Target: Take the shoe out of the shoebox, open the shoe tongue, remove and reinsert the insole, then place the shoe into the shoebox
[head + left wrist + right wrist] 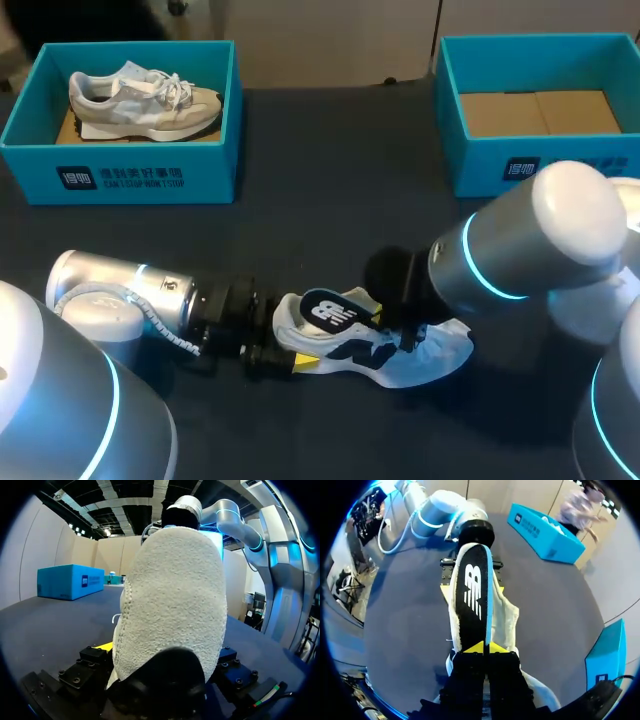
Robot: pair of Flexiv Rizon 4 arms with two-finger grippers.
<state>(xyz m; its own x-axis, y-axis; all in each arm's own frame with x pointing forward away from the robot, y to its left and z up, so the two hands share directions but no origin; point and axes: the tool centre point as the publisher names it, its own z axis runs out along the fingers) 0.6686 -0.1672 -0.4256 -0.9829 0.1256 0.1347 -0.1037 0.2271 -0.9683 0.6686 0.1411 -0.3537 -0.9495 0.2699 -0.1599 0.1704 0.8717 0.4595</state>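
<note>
At the far left of the dark table (330,220) stands an open turquoise cardboard shoebox (120,172) with a pale grey and white trainer (140,98) lying in it. Nearer me, the left gripper (287,357) has its jaws clamped from both sides on the fuzzy heel of the white and navy mesh running shoe (395,358). The shoe rests on the table, well apart from both boxes.

Above the shoe's opening lies the flat black foam insole with a light blue edge (472,585). The right gripper (484,647) pinches one end of it tight between its yellow tips, and the other end reaches over the heel toward the left gripper. At the far right is a second turquoise shoebox (480,165), showing only its brown cardboard floor.

I'd judge the insole light, thin and floppy, likely to buckle if pushed from one end, so a hold nearer its middle may guide it better. The shoe's mesh looks soft and crushable. The stiffer heel seems the sensible place to hold it.
</note>
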